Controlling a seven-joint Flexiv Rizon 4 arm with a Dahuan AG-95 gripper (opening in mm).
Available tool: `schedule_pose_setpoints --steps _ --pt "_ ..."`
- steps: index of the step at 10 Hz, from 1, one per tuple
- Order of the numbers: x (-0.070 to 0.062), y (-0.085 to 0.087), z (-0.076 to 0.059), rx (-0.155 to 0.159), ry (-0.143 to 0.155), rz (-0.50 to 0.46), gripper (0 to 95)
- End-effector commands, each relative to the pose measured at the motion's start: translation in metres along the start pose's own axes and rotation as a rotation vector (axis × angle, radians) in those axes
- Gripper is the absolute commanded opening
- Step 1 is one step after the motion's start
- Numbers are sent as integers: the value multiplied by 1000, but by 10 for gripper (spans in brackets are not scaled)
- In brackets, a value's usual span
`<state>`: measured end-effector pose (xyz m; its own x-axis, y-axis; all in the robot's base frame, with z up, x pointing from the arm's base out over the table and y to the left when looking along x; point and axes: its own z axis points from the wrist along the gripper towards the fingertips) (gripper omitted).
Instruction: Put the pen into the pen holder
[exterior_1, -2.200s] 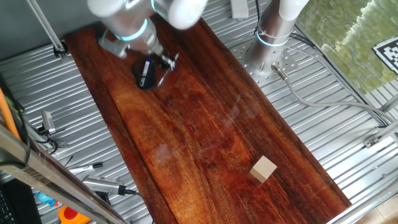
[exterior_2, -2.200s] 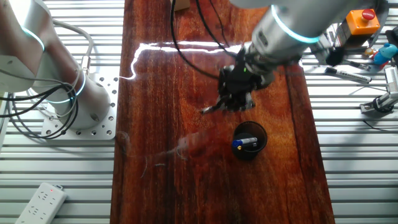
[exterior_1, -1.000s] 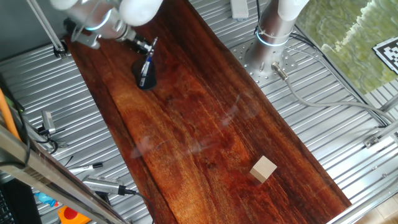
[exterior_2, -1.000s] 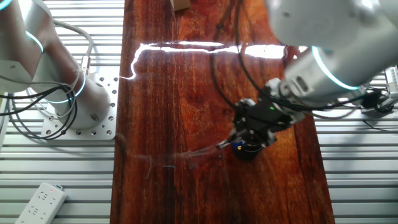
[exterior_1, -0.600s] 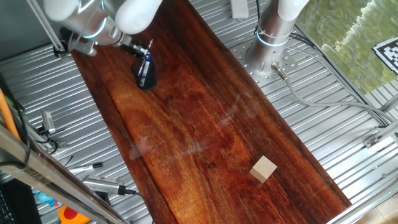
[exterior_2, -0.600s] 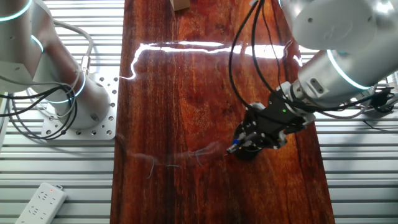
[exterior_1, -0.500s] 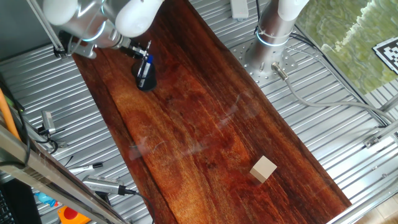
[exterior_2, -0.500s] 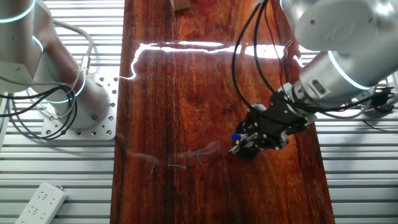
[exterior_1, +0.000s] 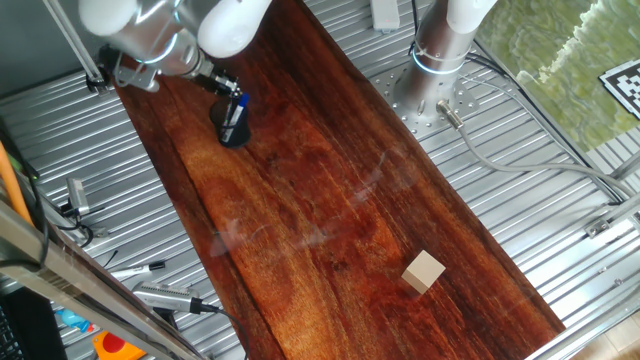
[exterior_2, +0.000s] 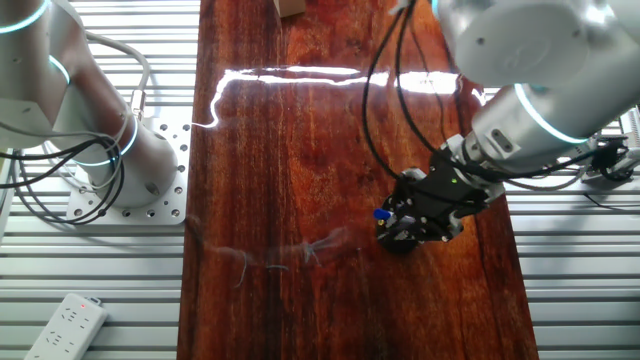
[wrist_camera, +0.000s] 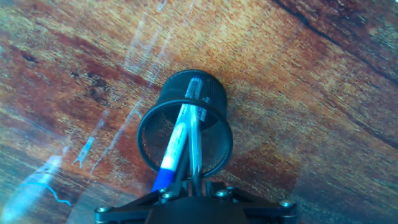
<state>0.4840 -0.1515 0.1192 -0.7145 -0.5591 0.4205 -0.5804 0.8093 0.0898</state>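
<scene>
Claw (wrist_camera: 194, 182) pinched the pen (wrist_camera: 194, 140) from six o'clock, tip down inside the holder (wrist_camera: 185, 124), aligned for dropping; blue pen (wrist_camera: 173, 147) alongside.

Arm (exterior_2: 530, 120) low over pen holder (exterior_2: 397, 240); blue pen (exterior_2: 382, 214) protruding.

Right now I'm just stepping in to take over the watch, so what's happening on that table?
The arm's gripper hangs right over the black mesh pen holder on the wooden tabletop. A slim dark pen runs from the gripper down inside the holder, beside a blue pen already in it. Whether the gripper is gripping the pen can't be seen. A wooden cube sits far off.
</scene>
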Motion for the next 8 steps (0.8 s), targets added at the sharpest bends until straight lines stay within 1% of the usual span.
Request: schedule_pose_setpoints --steps 1,2,3,4,5,6,7,8 --pt "0 0 -6 2 -24 7 570" --pt "0 0 -19 -9 -74 36 380" --pt "-1 -2 -33 -16 -81 35 190" --pt "-2 -1 -46 -16 -120 72 190" --pt "-6 -1 -61 -40 -190 154 0" --pt "-13 -2 -69 -51 -230 204 0" --pt "-26 -3 -79 -60 -267 264 0" --pt "-34 -2 -83 -69 -293 295 0"
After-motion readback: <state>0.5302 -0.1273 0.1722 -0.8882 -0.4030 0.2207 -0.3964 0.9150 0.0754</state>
